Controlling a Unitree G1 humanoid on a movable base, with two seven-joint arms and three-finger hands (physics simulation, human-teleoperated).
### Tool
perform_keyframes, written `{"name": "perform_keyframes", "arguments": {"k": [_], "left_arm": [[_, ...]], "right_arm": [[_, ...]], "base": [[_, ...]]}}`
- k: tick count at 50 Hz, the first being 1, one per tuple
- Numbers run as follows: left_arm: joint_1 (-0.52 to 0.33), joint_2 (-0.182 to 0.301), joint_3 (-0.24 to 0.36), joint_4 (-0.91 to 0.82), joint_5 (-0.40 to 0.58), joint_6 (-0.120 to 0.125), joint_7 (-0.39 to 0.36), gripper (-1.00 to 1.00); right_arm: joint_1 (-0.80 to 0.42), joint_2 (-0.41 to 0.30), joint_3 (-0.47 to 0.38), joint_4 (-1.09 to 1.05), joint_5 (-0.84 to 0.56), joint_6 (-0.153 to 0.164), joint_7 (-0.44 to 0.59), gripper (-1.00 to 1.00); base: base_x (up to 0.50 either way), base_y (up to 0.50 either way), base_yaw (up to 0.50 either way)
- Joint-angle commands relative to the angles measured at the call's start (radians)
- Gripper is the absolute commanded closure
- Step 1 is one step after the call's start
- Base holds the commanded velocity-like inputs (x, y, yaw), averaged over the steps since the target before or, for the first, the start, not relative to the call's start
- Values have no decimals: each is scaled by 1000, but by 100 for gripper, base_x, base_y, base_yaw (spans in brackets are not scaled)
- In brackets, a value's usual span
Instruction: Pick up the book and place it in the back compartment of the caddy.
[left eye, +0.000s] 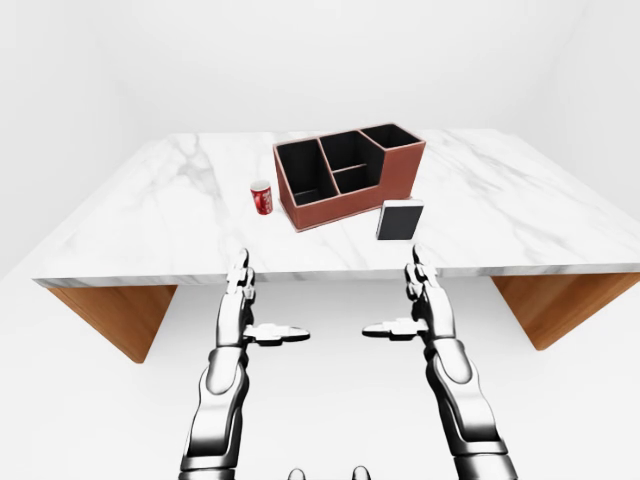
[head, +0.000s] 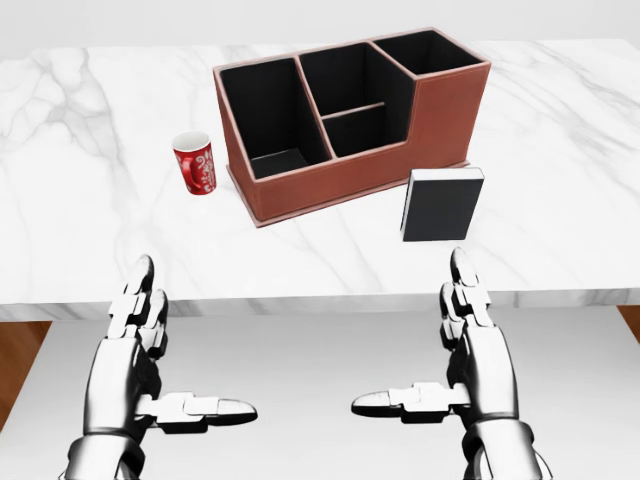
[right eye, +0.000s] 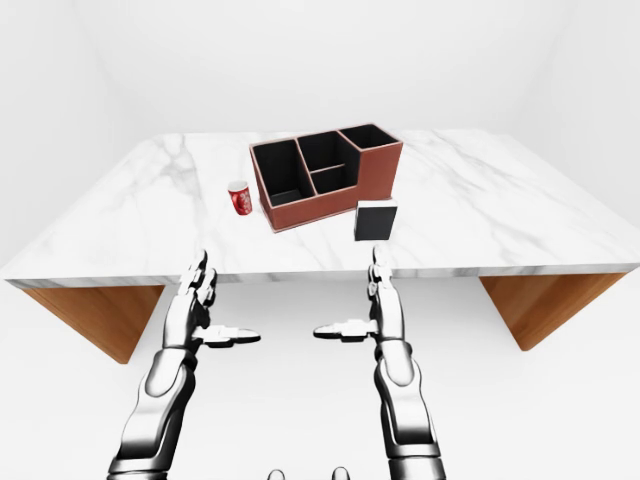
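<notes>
- caddy (head: 350, 125) sits mid-table (head: 560, 130) in the head view, angled a bit
- cup (head: 195, 163) stands just left of it
- book (head: 442, 204) stands upright by the caddy's lower right wall
- both hands — left hand (head: 140, 330), right hand (head: 470, 330) — hang below the table edge, well apart

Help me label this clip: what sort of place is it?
Likely a bare simulated tabletop workspace: a marble-topped table in a blank white room, holding only a brown caddy, a book and a red cup.

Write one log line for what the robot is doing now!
stage: pre-reach | black book: standing on marble table beside brown caddy | left hand: open | right hand: open
</notes>
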Motion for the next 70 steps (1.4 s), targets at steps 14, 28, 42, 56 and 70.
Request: {"name": "perform_keyframes", "arguments": {"k": [14,28,42,56,70], "left_arm": [[45,20,43,-261,-5,72,-45,-100],[53,25,86,-438,-19,72,-76,-100],[48,26,101,-465,-23,72,-82,-100],[53,24,99,-470,-22,72,-84,-100],[57,23,95,-478,-20,72,-85,-100]], "right_arm": [[51,-4,6,-234,10,72,19,-100],[95,-11,1,-466,-2,72,53,-100],[100,-20,-72,-557,38,72,110,-100],[99,-21,-89,-585,32,72,118,-100],[93,-20,-100,-586,33,72,119,-100]], "base": [[0,0,0],[0,0,0],[36,0,0],[50,0,0],[50,0,0]]}}
